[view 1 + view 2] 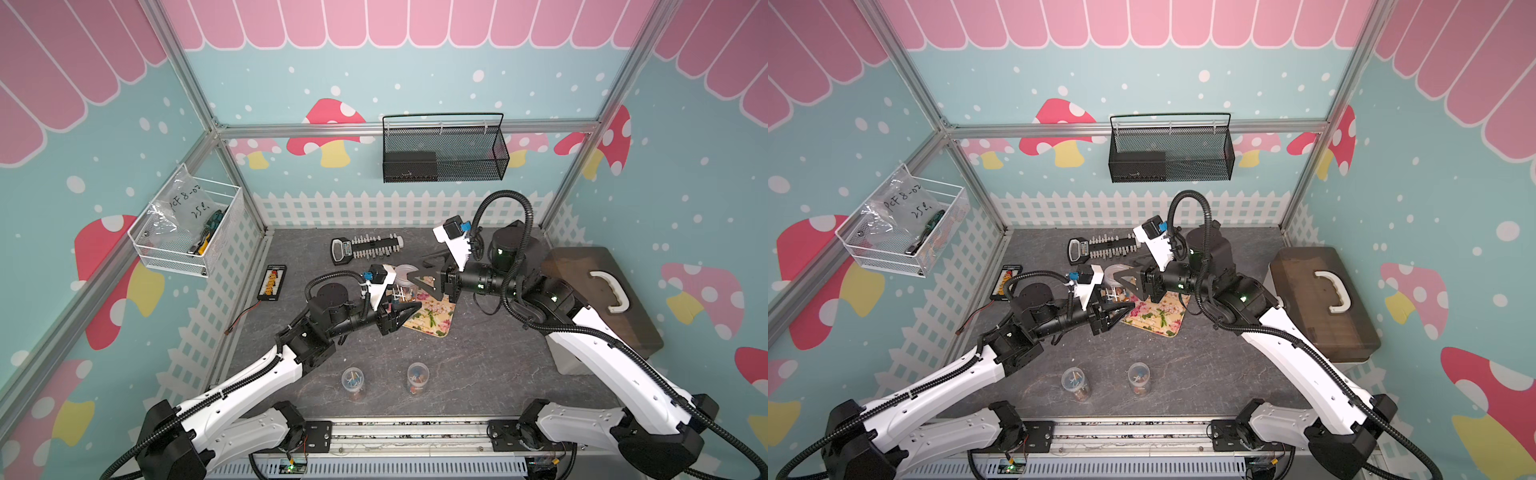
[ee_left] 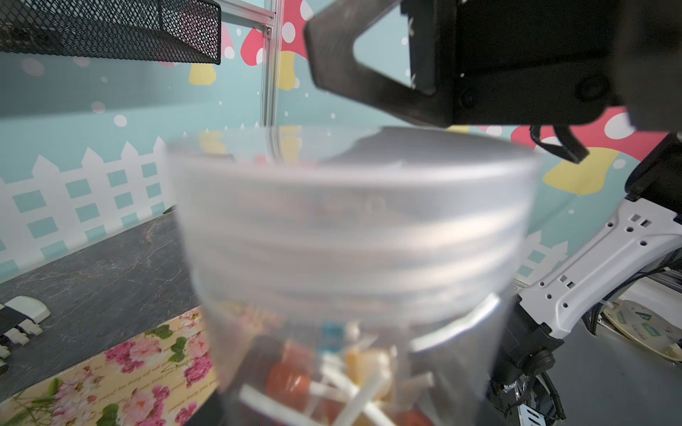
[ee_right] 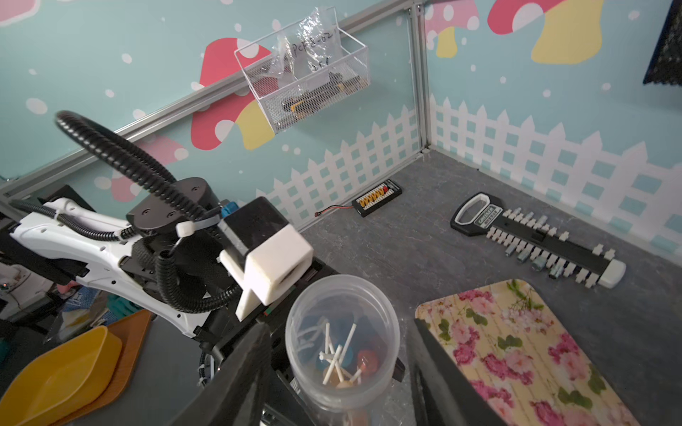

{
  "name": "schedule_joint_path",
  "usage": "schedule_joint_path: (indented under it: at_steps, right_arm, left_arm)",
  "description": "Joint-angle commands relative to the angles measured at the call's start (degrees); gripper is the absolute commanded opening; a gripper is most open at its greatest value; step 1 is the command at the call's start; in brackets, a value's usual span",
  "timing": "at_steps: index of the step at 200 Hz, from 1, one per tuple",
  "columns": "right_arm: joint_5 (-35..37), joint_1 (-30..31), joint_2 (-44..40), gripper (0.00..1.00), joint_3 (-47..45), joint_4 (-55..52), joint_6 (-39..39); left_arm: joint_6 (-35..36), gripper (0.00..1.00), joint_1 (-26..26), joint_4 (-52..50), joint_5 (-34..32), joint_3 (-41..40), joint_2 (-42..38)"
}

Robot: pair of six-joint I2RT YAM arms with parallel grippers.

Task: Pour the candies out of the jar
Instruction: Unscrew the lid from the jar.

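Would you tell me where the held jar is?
The jar is mid-table in a top view, in the left gripper, by the floral tray's left edge, under the right gripper.

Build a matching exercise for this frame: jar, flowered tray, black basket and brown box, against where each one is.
1 jar
2 flowered tray
3 black basket
4 brown box

a hanging on the back wall
b flat on the table, between the arms
c held by the left gripper
d off to the right, white handle on top

Pairs: 1-c, 2-b, 3-a, 4-d
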Motion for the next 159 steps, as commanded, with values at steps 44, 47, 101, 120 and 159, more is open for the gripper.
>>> schedule_joint_path:
  at_steps: [44,47,101,120,159]
  right_arm:
    - [0.86,2.42,2.86,0.55,2.70,-1.49,-0.85]
    - [0.82,2.51,2.98,0.55,2.72,-1.49,-0.89]
    - [-0.36,2.69,4.60,0.56,3.01,-1.76,-1.50]
    - [-1.91,2.71,5.16,0.55,3.34,-1.82,-1.94]
    - [-3.91,2.86,5.35,0.59,3.13,-2.51,-2.72]
  left_arm:
    - [-0.21,0.36,0.09,2.10,-0.85,-0.39,0.33]
    - [-0.17,0.36,0.10,2.10,-0.78,-0.35,0.41]
    - [-0.12,0.36,0.04,2.05,-0.68,-0.25,0.29]
    - [-0.04,0.36,0.09,2.01,-0.59,-0.24,0.25]
    - [0.01,0.36,0.10,1.87,-0.67,-0.33,0.12]
